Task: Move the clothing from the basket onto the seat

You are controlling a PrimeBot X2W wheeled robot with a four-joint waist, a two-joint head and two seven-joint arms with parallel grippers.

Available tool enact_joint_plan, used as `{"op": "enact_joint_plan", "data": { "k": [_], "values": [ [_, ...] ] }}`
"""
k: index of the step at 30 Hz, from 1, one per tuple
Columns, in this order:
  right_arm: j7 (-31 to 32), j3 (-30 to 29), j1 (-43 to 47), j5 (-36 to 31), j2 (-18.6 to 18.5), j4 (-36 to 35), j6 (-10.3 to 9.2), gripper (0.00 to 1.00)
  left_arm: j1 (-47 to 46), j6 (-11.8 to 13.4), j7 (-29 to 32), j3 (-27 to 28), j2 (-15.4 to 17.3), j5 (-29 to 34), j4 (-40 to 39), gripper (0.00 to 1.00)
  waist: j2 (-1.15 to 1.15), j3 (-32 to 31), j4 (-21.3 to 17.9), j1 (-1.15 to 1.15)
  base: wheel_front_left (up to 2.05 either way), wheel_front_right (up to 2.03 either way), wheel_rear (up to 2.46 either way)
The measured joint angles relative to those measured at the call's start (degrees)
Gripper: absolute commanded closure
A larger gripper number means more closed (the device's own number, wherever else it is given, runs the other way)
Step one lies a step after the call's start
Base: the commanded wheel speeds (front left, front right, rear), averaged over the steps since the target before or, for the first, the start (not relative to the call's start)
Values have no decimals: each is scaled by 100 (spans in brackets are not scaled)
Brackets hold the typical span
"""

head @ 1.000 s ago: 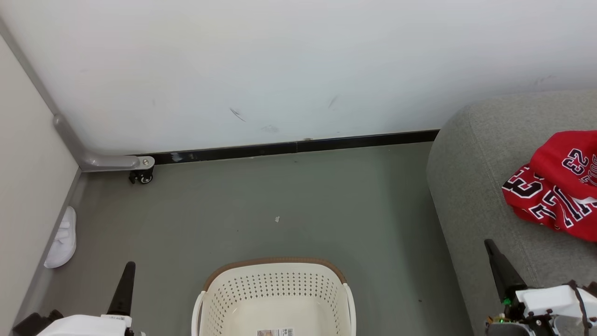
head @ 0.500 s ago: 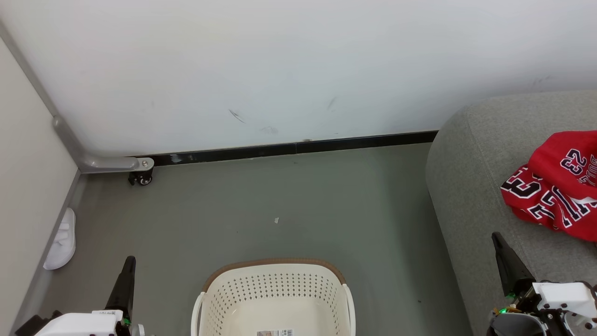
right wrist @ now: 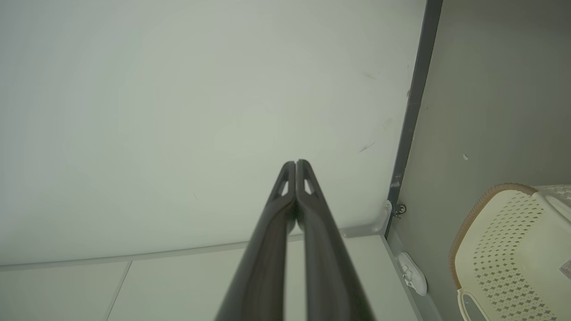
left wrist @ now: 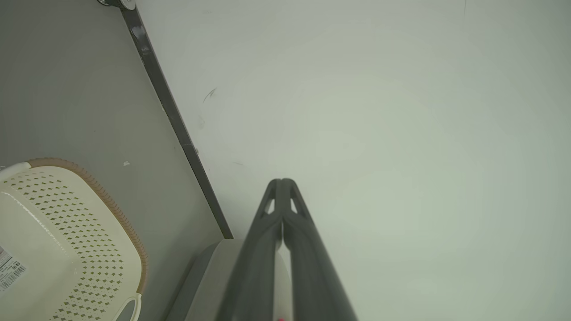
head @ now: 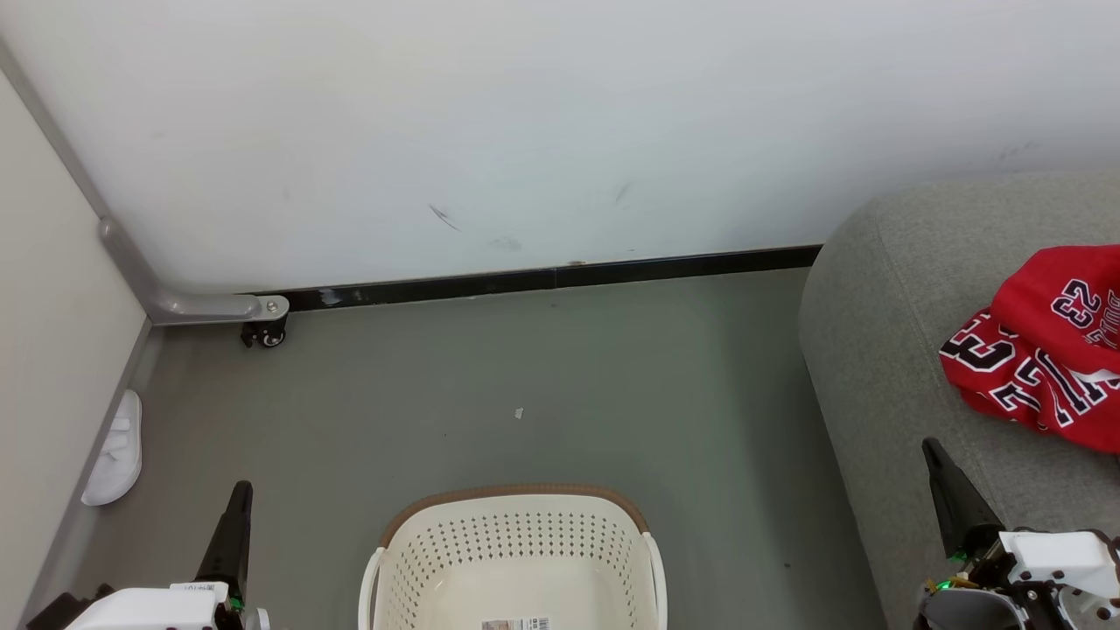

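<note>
Red clothing (head: 1041, 350) lay on the seat (head: 884, 332); the basket (head: 516, 538) showed nothing inside. Left pincer (head: 241, 494) and right pincer (head: 930, 451) hung clenched, empty: transfer apparently finished, next probably checking the basket's hidden near end.

Left of the basket (head: 516, 491), the left gripper (head: 242, 488) has long dark tapering fingers (head: 229, 547) and a white labelled housing. Right of it, the right gripper (head: 930, 446) has a white housing with black cables, screws and a green light.

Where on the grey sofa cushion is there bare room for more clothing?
The grey fabric sofa cushion is bare along its rounded left edge, between the floor and the red number-23 jersey, and behind the jersey toward the white wall. It is crowded at right, under the jersey.
</note>
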Motion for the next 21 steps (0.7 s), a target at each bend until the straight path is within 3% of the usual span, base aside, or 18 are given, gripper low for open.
{"op": "enact_joint_plan", "data": {
  "k": [21],
  "values": [
    [15, -16, -1, 0, 2, 11, 0, 100, -1, 0, 0, 5, 0, 0, 7, 100, 0, 1, 0, -1, 0, 0, 0]
  ]
}}
